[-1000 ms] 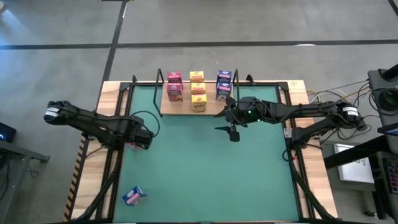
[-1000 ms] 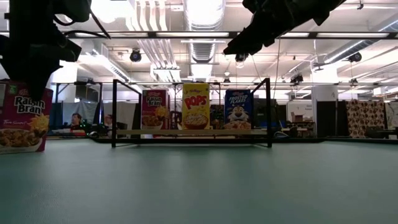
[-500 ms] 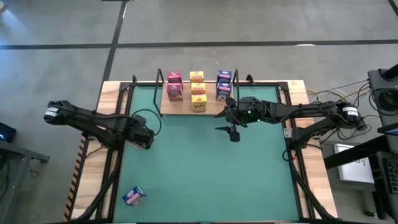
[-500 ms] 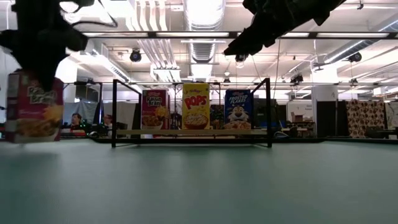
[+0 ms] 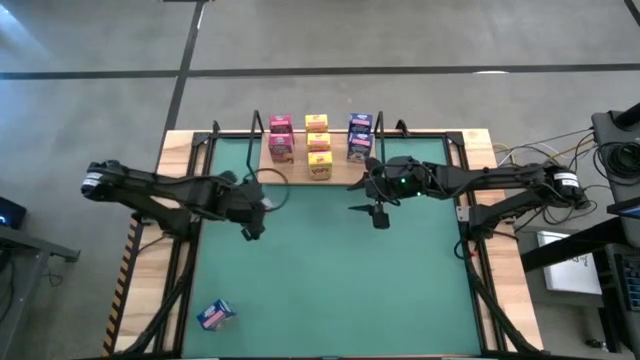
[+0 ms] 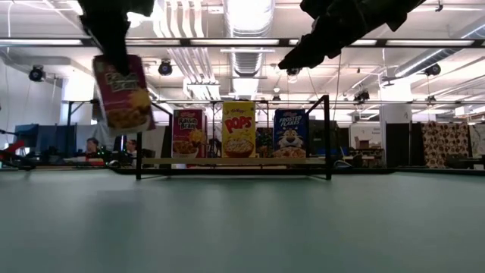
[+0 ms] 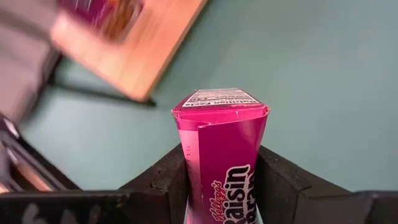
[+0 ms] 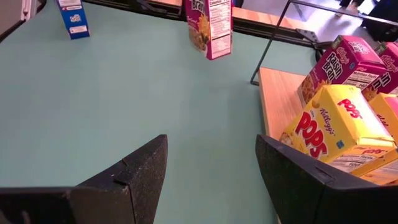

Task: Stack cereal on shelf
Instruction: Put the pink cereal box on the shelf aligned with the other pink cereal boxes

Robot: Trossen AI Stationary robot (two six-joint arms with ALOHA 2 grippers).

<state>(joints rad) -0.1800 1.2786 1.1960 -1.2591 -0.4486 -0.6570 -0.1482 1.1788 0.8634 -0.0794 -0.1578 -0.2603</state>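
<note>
Since a second ago the left gripper (image 5: 252,207) has carried its pink box (image 6: 123,92) up off the mat and in toward the shelf (image 5: 290,172); the right arm has not shifted.

High view: the left gripper hangs over the green mat (image 5: 330,280) just short of the shelf's near left corner. On the shelf stand pink boxes (image 5: 281,139), yellow boxes (image 5: 318,146) and blue boxes (image 5: 360,135) in three short files. The right gripper (image 5: 376,211) hovers just off the shelf's near right corner. One blue box (image 5: 215,314) lies alone near the mat's near left edge, with wide bare mat between it and the arms.

Low view: the held box hangs tilted, clear of the mat, left of the shelf's black wire bracket (image 6: 139,136). Front boxes read "Raisin Bran" (image 6: 187,133), "POPS" (image 6: 239,130) and "Frosted Flakes" (image 6: 290,133).

Left wrist view: both fingers (image 7: 163,180) press the sides of the pink box, which reads "Kellogg's Raisin"; the shelf's corner lies beyond it.

Right wrist view: its fingers (image 8: 134,174) stand wide apart, holding nothing. Beside them, yellow "POPS" and pink "Raisin Bran" boxes sit on the shelf.
</note>
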